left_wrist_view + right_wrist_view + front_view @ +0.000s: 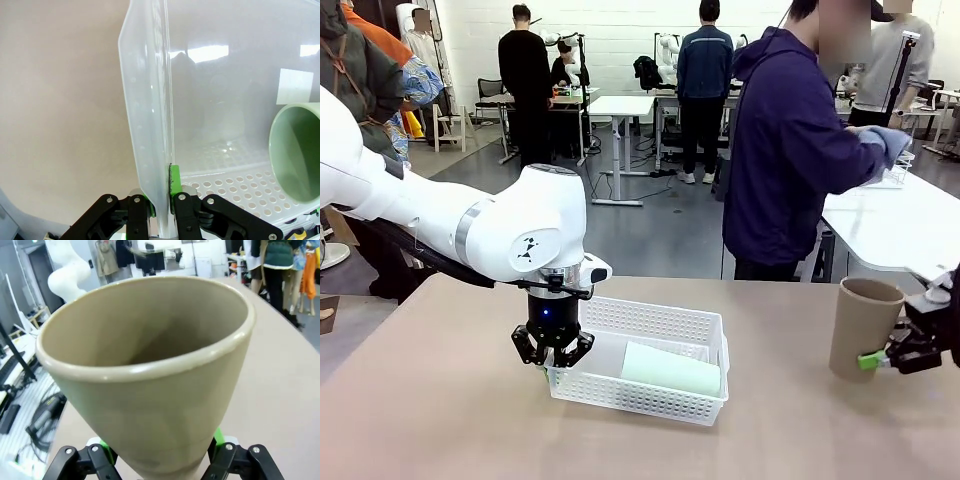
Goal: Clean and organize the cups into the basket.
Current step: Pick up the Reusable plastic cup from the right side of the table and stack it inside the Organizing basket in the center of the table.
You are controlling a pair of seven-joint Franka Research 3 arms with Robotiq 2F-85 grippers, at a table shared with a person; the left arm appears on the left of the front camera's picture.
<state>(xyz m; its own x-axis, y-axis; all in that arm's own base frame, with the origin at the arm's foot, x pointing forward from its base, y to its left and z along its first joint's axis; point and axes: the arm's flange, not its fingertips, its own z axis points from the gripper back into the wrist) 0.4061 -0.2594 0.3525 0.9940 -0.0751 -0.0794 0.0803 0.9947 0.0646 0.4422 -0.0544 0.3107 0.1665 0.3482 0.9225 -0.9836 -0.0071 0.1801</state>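
1. Left jaws: clenched on the near-left rim of the shallow white lattice-sided plastic basket (pixel 660 310) (pixel 150 125), one pad on either side of its wall.
2. Right jaws: grasping the tall tan-brown matte tumbler (pixel 863 325) (pixel 150 390) low on its body, upright, well right of the basket.
3. Done, by the look of it: pale mint green tumbler (pixel 670 368) (pixel 295 150) lying on its side inside the basket. Left: the tan one.
4. Beyond: bare tan surface (pixel 440 400), then a person in a dark hooded top (pixel 785 150), white tables, more people farther off.

Worktop (pixel 440 420): tan, matte. Person (pixel 785 150): dark hoodie, standing beyond worktop's far edge. White table (pixel 890 230): beyond worktop's far right corner.
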